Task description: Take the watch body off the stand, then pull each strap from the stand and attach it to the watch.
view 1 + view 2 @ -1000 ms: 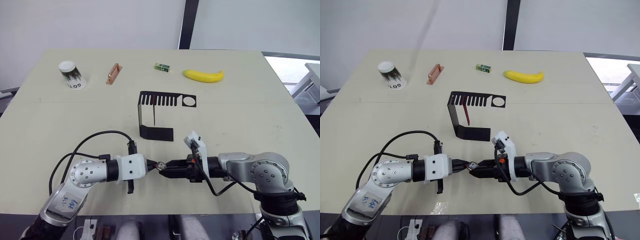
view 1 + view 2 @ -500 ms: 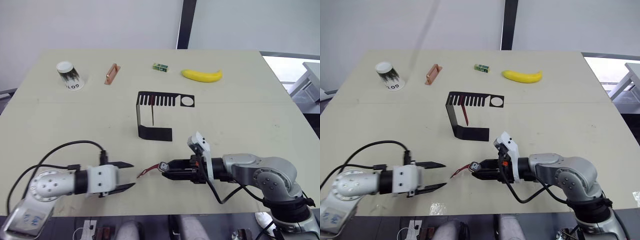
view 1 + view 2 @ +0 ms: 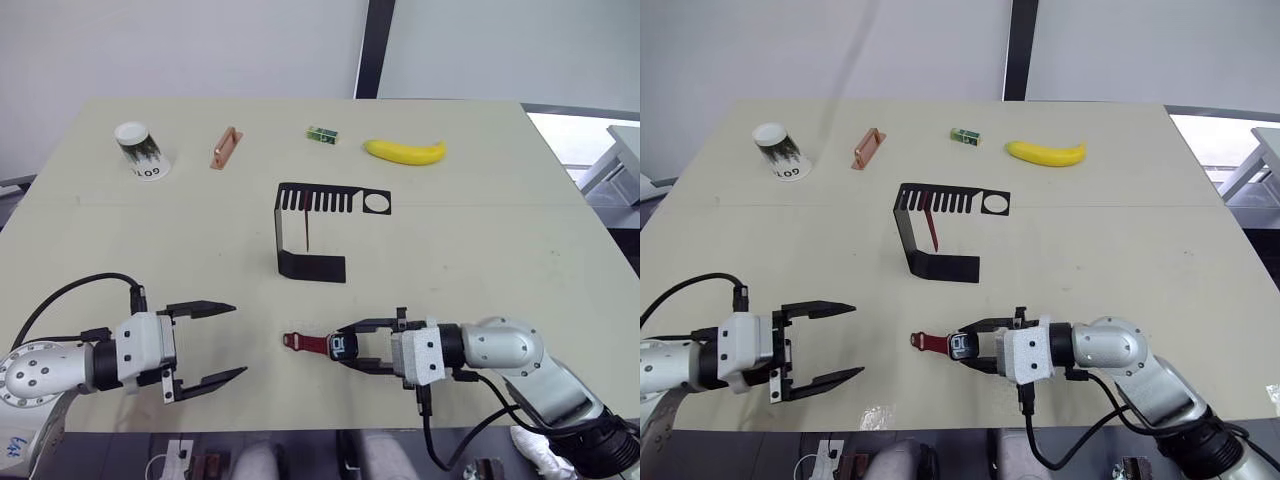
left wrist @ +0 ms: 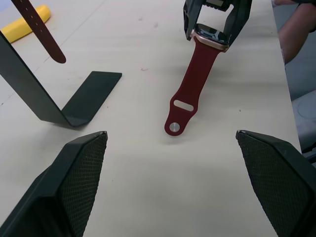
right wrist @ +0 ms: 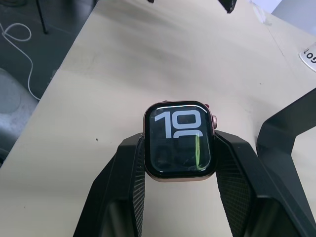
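Since a second ago the two grippers have separated: they were nose to nose at the front middle of the worktop, and the left one has drawn back toward the front left corner. Watch body (image 5: 179, 139) now sits low over the worktop near the front edge, slightly right of centre, screen lit, pinched between the two black fingers of the right gripper (image 3: 349, 346). One dark red strap (image 4: 194, 78) is joined to the body and sticks out above the worktop (image 3: 480, 250), running from the body toward the left gripper, its free end with a slot and a round stud. Left gripper (image 3: 205, 343) hovers well apart from that strap end, jaws spread wide, nothing between them.

Stand (image 3: 300, 235) is behind the watch, near the worktop's middle, flat base down, comb-slotted top with the round hole at its right end. Second strap (image 3: 931, 222), the one with holes, hangs from one of the slots, tip above the base.

Along the far edge, left to right: white cup (image 3: 139, 149) standing, orange-brown handle-shaped piece (image 3: 224, 147), small green box (image 3: 322, 134), banana (image 3: 405, 151). All well apart from the stand and from each other.
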`<act>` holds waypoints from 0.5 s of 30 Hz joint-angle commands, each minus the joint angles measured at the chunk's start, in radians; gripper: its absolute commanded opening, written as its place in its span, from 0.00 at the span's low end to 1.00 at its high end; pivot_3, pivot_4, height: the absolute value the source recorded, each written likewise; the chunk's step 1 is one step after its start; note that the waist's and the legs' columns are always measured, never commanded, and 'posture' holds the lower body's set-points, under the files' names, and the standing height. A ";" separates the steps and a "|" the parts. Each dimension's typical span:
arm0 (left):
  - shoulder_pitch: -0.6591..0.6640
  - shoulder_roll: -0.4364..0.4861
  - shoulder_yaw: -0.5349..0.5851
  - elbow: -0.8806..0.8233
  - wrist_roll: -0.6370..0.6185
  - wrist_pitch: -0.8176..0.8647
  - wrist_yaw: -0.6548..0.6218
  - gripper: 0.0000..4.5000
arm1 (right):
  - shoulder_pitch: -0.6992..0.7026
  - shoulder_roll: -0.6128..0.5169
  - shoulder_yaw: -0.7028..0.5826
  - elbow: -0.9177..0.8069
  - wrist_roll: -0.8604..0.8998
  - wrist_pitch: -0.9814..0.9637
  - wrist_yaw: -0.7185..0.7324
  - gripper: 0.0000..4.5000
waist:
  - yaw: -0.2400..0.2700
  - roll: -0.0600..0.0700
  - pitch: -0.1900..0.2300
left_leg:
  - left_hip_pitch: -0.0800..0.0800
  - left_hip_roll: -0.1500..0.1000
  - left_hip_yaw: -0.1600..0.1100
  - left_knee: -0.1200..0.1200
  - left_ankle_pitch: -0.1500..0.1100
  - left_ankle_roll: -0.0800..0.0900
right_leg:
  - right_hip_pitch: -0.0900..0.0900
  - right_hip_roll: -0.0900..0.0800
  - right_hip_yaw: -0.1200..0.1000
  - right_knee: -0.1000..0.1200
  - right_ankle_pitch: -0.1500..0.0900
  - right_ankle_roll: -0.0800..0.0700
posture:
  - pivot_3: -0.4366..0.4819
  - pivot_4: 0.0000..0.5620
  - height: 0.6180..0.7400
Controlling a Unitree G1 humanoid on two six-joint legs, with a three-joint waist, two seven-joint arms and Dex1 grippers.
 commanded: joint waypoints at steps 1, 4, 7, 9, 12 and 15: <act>-0.011 0.000 -0.012 0.009 -0.016 -0.012 -0.009 1.00 | -0.007 0.025 -0.021 -0.010 0.009 -0.007 0.006 0.33 | -0.001 0.000 0.000 | 0.000 0.000 0.000 0.000 0.000 0.000 | 0.000 0.000 0.000 0.000 0.000 0.000 | 0.48 0.27 0.98; -0.017 0.005 -0.010 0.016 -0.028 0.003 -0.011 1.00 | -0.041 0.086 -0.005 -0.033 0.092 0.136 -0.005 0.33 | -0.005 0.000 0.000 | 0.001 0.000 0.000 0.000 0.000 0.000 | 0.000 0.000 0.000 0.001 0.000 -0.001 | 0.48 0.27 0.98; -0.026 0.019 0.011 0.037 -0.049 0.019 -0.020 1.00 | -0.103 0.144 0.034 -0.018 0.143 0.270 0.026 0.33 | -0.007 0.000 0.000 | 0.001 0.000 0.000 0.000 0.000 0.000 | 0.000 0.000 0.000 0.002 0.000 -0.001 | 0.48 0.27 0.98; -0.033 0.033 0.026 0.058 -0.058 0.022 -0.036 1.00 | -0.164 0.192 0.067 0.021 0.159 0.362 0.037 0.33 | -0.010 0.000 0.000 | 0.001 0.000 0.000 0.000 0.000 0.000 | 0.000 0.000 0.000 0.002 0.000 -0.001 | 0.48 0.27 0.98; -0.044 0.050 0.038 0.079 -0.067 0.024 -0.055 1.00 | -0.224 0.226 0.119 0.061 0.154 0.463 0.067 0.33 | -0.015 0.000 0.000 | 0.001 0.000 0.000 0.000 0.000 -0.001 | -0.001 0.000 -0.001 0.004 -0.001 -0.002 | 0.48 0.27 0.98; -0.049 0.059 0.045 0.092 -0.067 0.023 -0.068 1.00 | -0.246 0.221 0.172 0.093 0.114 0.528 0.086 0.33 | -0.014 0.000 0.000 | 0.000 0.000 -0.001 0.000 0.000 0.000 | -0.001 -0.001 -0.002 0.004 -0.001 -0.002 | 0.48 0.27 0.98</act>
